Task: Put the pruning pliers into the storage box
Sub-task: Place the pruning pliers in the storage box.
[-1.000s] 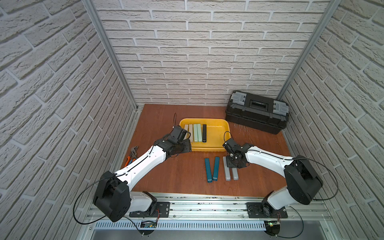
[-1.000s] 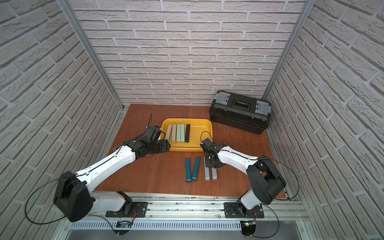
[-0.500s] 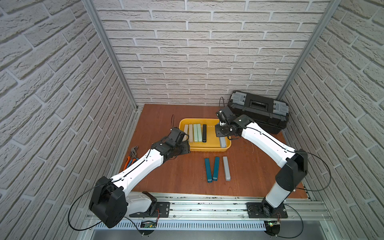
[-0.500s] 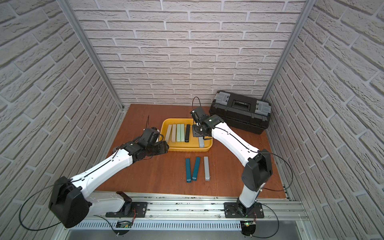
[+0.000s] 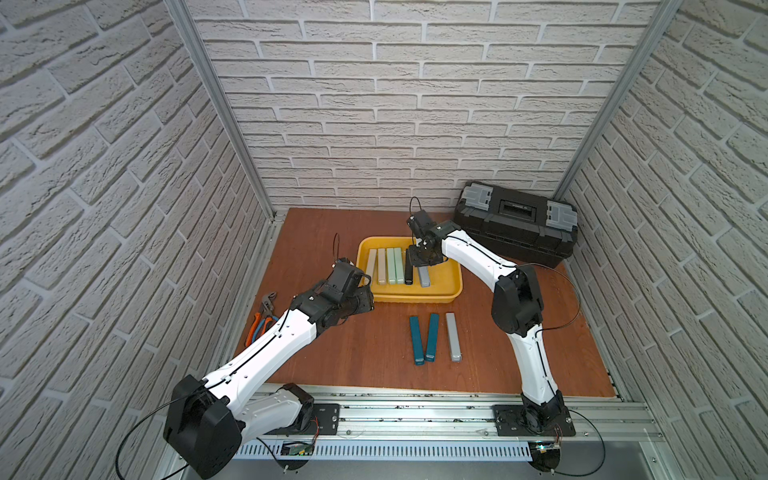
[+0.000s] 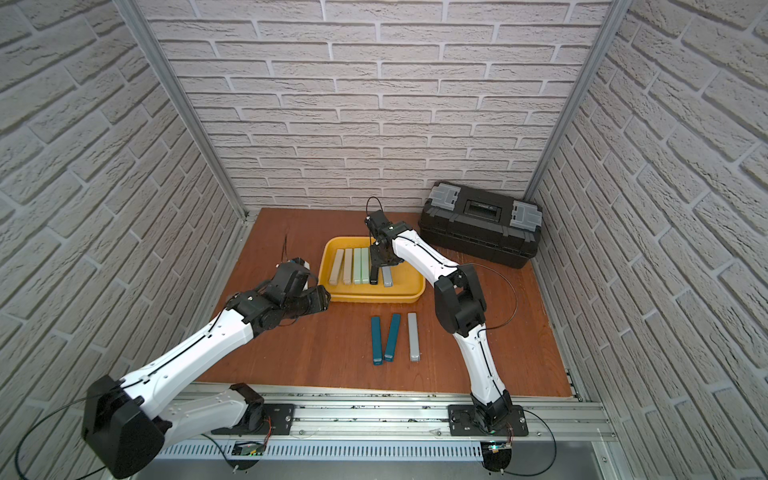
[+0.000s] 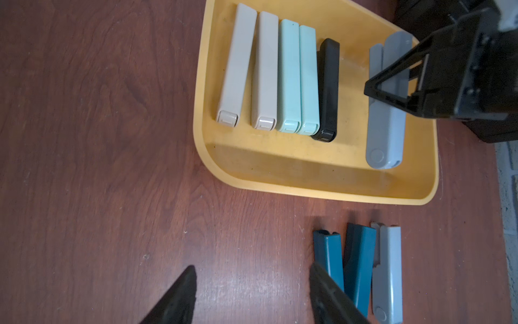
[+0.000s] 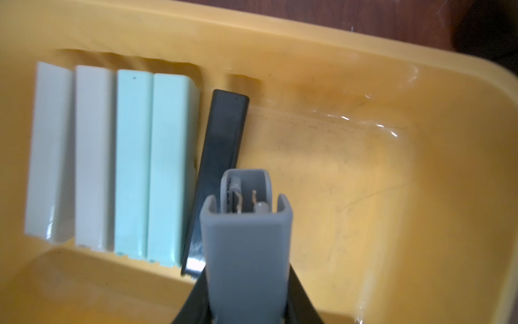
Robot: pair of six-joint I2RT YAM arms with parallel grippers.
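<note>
The right pincer (image 5: 420,266) has just carried a grey bar (image 7: 385,134) off the table (image 5: 353,353) into the storage box (image 5: 415,297), beside the black bar (image 7: 328,89), and still clamps it, still moving above the box floor; the left pincer (image 7: 252,270) gapes empty before the box, where three bars (image 5: 431,336) remain.

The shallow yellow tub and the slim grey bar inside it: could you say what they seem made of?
Shallow yellow tub: probably moulded plastic, glossy; highlights on its rounded walls. Slim grey bar: likely matte plastic; uniform colour, hollow moulded end.
</note>
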